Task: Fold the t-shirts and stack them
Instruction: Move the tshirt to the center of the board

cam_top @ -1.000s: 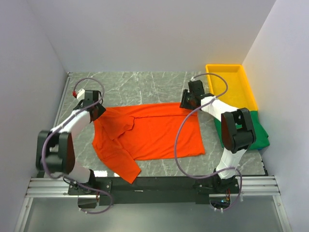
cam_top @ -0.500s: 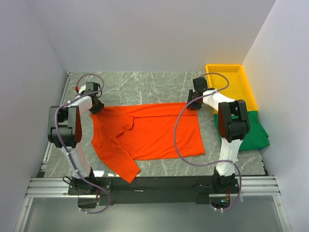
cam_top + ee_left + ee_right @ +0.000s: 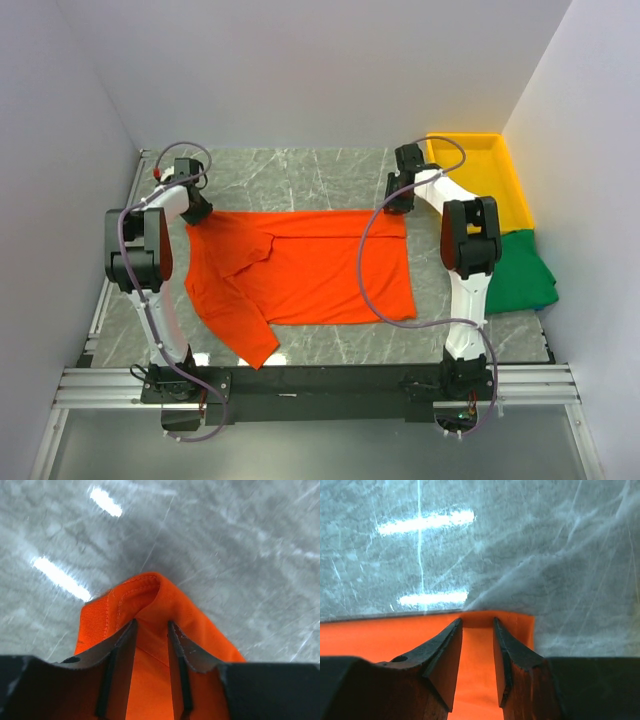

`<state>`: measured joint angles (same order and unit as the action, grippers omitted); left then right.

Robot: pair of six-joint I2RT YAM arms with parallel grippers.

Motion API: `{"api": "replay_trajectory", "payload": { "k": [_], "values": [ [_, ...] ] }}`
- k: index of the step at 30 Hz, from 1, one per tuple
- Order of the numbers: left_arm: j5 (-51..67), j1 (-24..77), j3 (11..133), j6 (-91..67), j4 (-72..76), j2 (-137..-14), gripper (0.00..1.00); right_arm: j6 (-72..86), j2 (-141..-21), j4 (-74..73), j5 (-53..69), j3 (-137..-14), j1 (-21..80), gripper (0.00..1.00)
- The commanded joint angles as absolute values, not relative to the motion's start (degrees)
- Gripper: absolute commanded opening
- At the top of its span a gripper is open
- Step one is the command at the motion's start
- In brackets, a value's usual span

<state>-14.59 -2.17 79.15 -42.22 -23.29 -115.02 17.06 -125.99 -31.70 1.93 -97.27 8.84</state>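
Note:
The orange-red t-shirt (image 3: 310,270) lies spread flat on the grey marble table, one sleeve trailing toward the near left. My left gripper (image 3: 196,212) is partly open at its far left corner, and the cloth (image 3: 150,587) bunches between the jaws (image 3: 151,625). My right gripper (image 3: 395,205) is closing on the far right corner, where the shirt's edge (image 3: 370,635) lies flat and the jaws (image 3: 477,622) straddle it. The dark green t-shirt (image 3: 520,275) lies folded at the right edge, partly behind the right arm.
A yellow plastic tray (image 3: 515,185) stands at the back right, just beyond the green shirt. White walls close the table on three sides. Both arms' cables loop over the shirt and the table.
Both grippers moved toward the far wall, drawing the orange shirt's far edge with them. The shirt now lies straighter and farther back, and the arms are stretched out more.

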Motion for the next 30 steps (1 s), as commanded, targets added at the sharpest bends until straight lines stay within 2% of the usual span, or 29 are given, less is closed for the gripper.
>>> {"api": "replay_trajectory", "payload": {
  "k": [1,12,19,30],
  "values": [
    [-13.2,-3.0,80.6,-41.5,-24.5,-118.0,0.38,17.2,-123.2,-30.8,1.9,-96.4,8.3,0.38],
    [-12.9,-3.6,78.5,-41.5,-22.5,-117.6,0.38,23.4,-112.8,-26.9,2.3,-85.3,13.9,0.38],
    [-13.0,-3.6,78.1,-41.7,-22.2,-117.7,0.38,27.1,-116.8,-25.8,-2.0,-86.0,15.2,0.36],
    [-12.1,-3.8,79.8,-42.2,-22.9,-118.6,0.38,27.1,-127.1,-33.1,-0.3,-94.6,16.2,0.35]
  ]
}}
